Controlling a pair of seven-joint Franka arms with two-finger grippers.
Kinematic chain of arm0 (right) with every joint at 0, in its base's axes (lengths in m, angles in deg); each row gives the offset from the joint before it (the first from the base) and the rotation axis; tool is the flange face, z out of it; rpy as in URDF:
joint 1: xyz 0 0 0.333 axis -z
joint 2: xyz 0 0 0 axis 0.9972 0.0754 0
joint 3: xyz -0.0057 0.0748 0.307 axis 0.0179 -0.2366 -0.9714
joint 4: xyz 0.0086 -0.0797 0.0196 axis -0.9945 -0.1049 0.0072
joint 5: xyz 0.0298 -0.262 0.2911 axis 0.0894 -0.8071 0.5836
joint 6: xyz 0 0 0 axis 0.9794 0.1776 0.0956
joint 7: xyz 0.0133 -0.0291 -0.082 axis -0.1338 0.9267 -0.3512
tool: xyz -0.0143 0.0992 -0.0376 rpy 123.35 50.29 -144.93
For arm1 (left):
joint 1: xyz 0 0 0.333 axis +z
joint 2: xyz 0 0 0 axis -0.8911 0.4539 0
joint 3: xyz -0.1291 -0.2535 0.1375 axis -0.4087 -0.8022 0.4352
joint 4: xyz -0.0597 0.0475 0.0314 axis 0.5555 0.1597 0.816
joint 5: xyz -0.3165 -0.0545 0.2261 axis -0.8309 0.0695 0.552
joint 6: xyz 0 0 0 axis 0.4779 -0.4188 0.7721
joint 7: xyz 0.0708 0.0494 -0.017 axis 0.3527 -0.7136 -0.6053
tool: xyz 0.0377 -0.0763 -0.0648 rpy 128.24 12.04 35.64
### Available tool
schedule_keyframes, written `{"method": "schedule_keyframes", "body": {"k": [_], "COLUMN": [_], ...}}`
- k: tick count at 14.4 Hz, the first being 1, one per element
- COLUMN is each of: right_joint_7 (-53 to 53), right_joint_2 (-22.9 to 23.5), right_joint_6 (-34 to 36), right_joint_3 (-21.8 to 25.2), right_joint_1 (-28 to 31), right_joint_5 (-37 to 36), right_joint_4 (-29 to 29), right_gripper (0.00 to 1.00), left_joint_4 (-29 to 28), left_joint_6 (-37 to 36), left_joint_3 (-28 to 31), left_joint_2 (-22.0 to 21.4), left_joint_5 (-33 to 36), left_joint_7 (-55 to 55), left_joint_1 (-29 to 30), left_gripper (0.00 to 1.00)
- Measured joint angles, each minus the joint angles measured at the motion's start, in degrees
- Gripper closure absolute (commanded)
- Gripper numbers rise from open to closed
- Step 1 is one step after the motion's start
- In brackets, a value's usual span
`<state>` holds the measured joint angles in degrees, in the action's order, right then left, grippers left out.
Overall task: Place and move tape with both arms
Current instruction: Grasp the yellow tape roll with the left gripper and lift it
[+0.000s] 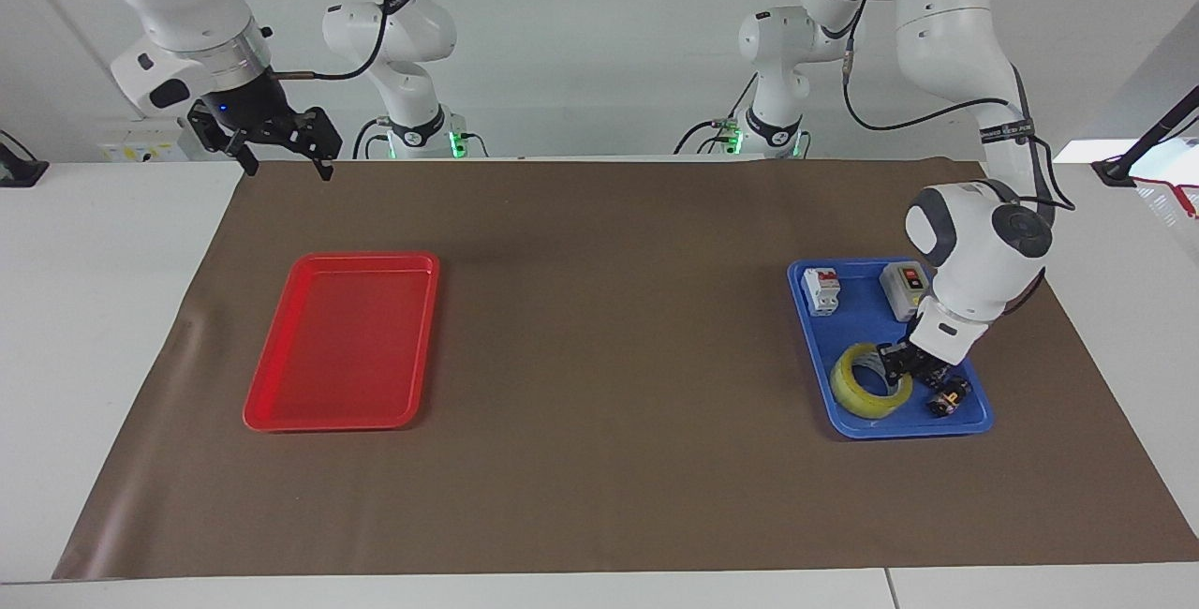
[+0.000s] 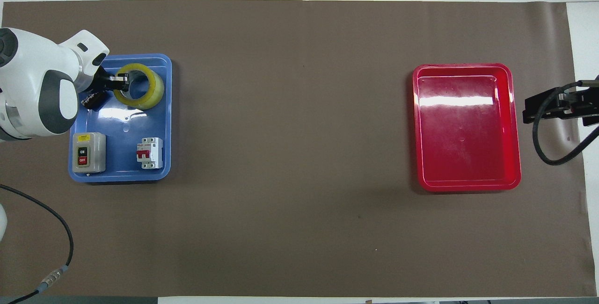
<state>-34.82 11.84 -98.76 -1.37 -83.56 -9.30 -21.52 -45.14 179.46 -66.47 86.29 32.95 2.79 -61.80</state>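
Your mat lies open between both trays; in the blue tray two switches crowd the tape.

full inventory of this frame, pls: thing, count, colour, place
tape: 1, translucent yellow, in the blue tray, tilted up at the gripped side
blue tray: 1, blue, left arm's end of the mat
breaker: 1, white with red, in the blue tray, nearer the robots than the tape
switch box: 1, grey, in the blue tray beside the breaker
small black part: 1, black, in the blue tray beside the tape
red tray: 1, red, right arm's end
mat: 1, brown, on the table
left gripper: shut on the tape's wall
right gripper: open, waiting over the mat's edge
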Motion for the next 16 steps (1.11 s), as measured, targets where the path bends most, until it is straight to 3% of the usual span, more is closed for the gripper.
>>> {"method": "schedule_keyframes", "body": {"k": [7,16], "right_joint_7": [0.00,0.00], "right_joint_2": [0.00,0.00], "right_joint_6": [0.00,0.00], "right_joint_3": [0.00,0.00], "right_joint_1": [0.00,0.01], "right_joint_5": [0.00,0.00], "right_joint_4": [0.00,0.00], "right_gripper": [0.00,0.00], "left_joint_4": [2.89,1.45], "left_joint_6": [-15.39,-10.35], "left_joint_3": [-0.44,-1.10], "left_joint_2": [-8.83,-5.88], "left_joint_5": [1.46,4.62], "left_joint_7": [-1.70,-35.01], "left_joint_1": [-3.71,-26.01], "left_gripper": [1.00,1.00]}}
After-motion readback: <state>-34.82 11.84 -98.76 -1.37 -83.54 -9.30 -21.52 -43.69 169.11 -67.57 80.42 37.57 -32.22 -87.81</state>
